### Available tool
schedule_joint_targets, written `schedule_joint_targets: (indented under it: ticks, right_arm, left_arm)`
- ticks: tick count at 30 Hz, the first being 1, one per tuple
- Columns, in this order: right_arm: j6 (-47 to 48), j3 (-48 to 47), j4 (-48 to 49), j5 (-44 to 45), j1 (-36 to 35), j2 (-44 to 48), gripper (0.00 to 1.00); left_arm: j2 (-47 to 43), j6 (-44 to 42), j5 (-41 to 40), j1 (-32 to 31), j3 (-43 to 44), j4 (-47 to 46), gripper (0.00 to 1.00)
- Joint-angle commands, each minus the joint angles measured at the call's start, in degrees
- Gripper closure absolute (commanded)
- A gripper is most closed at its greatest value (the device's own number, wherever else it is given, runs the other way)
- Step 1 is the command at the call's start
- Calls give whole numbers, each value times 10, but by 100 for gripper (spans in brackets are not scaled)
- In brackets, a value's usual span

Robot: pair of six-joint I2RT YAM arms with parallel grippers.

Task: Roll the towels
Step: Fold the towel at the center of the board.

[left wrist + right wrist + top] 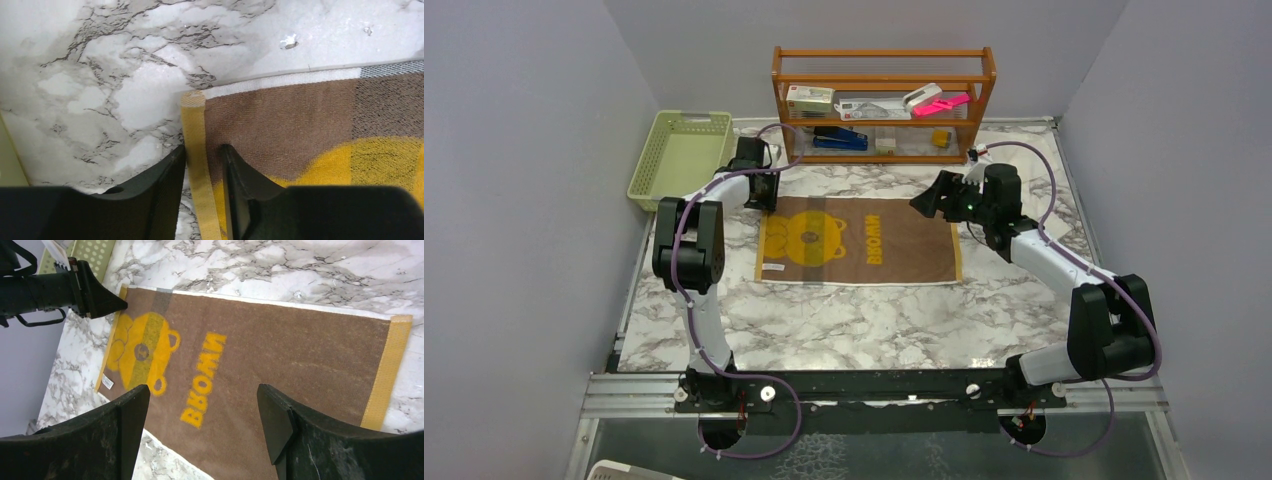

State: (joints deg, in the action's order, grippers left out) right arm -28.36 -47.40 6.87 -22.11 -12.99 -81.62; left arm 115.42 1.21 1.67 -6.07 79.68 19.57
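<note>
Brown bear-print towel (pixel 894 245) lies spread flat on the marble counter (pixel 874 320). The left gripper (pixel 202 147) sets narrow jaws astride the towel's yellow hem (pixel 194 120), with the pinch itself not discernible. The right gripper (pixel 202 390) hangs above with jaws wide.

This is a robot lab cell: plain grey panels (pixel 514 200) box in a marble-patterned table (pixel 874 320). The left arm (pixel 696 250) and right arm (pixel 1049 262) are bolted to a metal rail (pixel 874 398) at its near edge, with a wooden rack (pixel 884 53) of stationery behind.
</note>
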Motion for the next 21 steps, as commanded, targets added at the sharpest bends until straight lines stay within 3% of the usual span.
schedule_joint_targets:
  ticks: [1, 5, 9, 15, 18, 21]
  right_arm:
    - [-9, -2, 14, -33, 3, 14, 20]
    - [-13, 7, 20, -31, 3, 19, 20]
    - [-15, 9, 18, -41, 3, 23, 20]
    - [-12, 22, 10, -36, 3, 45, 20]
    - [-9, 30, 8, -28, 3, 53, 20]
    - [-7, 35, 10, -22, 3, 56, 20]
  left_arm:
    - [-9, -31, 29, 3, -13, -14, 68]
    - [-5, -65, 89, 4, -74, -106, 69]
    - [1, -26, 91, 9, -117, -191, 69]
    - [-36, 23, 64, 9, -116, -211, 64]
    - [-53, 8, 61, 9, -113, -196, 59]
    - [-55, -4, 100, 11, -106, -181, 59]
